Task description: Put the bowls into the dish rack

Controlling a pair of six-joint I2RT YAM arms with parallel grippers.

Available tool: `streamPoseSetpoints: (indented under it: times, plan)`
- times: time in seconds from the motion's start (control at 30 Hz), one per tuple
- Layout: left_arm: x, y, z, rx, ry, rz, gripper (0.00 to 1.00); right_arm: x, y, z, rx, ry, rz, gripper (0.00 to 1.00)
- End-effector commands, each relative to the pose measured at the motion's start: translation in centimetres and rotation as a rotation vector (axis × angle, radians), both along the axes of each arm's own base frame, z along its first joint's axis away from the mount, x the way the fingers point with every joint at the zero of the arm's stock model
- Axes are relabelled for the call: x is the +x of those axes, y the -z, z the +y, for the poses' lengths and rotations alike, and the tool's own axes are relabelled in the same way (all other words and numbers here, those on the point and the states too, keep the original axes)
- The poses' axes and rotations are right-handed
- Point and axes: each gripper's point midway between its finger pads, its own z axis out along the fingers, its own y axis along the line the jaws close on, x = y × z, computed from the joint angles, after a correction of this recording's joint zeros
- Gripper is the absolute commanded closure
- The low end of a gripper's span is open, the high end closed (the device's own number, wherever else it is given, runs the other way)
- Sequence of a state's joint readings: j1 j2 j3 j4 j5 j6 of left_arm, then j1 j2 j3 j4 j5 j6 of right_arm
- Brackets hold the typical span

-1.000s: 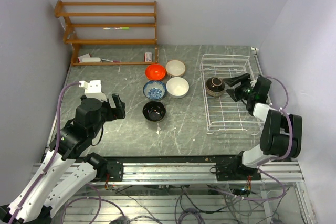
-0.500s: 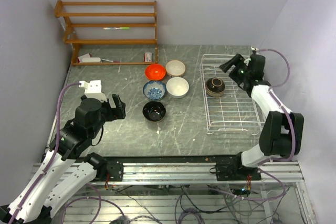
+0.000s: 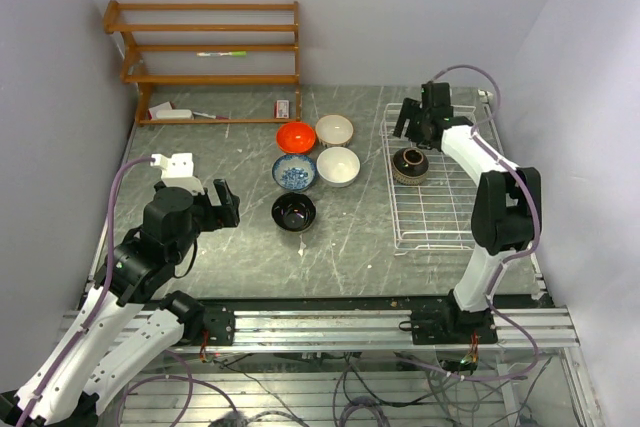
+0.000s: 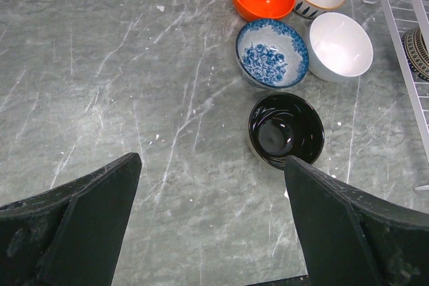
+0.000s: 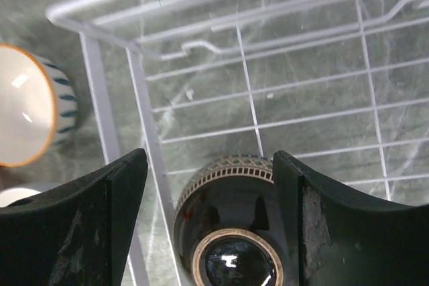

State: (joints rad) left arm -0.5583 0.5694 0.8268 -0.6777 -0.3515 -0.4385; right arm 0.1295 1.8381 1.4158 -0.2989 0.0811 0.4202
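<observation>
Our right gripper [image 3: 413, 124] hangs over the far left corner of the rack [image 3: 445, 209]. Its two fingers are wide apart and hold nothing. Right under it the brown bowl [image 5: 221, 219] sits upside down in that corner. The rack lies by the right edge of the table [image 3: 250, 247]. Five more bowls wait close together near the middle of the table, nearer its far edge. They are the cream bowl [image 3: 334, 129], the orange bowl [image 3: 295, 136], the white bowl [image 3: 338, 165], the blue bowl [image 3: 294, 172] and the black bowl [image 3: 293, 212]. Our left gripper [image 3: 224, 203] is open and empty too, near the left edge. We think the cream bowl should come next, because it is closest to the rack. To do it well, we should lift high enough to clear the rack's left wall. Then we come down with one finger inside the rim and one outside, and squeeze gently. We must not bump the orange bowl or the white bowl. Last, we set it beside the brown bowl, not on top.
</observation>
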Motion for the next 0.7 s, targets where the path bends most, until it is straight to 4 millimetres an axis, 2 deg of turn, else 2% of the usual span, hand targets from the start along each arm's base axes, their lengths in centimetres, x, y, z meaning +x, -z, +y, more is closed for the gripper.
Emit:
streamPoseSetpoints:
  times: [0.0, 0.27, 0.67]
  plan:
    - [0.1, -0.3, -0.6, -0.016, 0.023, -0.016, 0.01, -1.2, 2.4, -0.7, -0.145, -0.021, 0.092, 0.25]
    - [0.1, -0.4, -0.5, -0.02, 0.02, -0.022, 0.01, -2.8, 3.7, -1.8, -0.194, 0.013, 0.156, 0.26]
    - [0.1, -0.3, -1.3, -0.024, 0.059, -0.015, 0.01, -10.0, 4.2, -2.4, -0.194, 0.017, 0.239, 0.26]
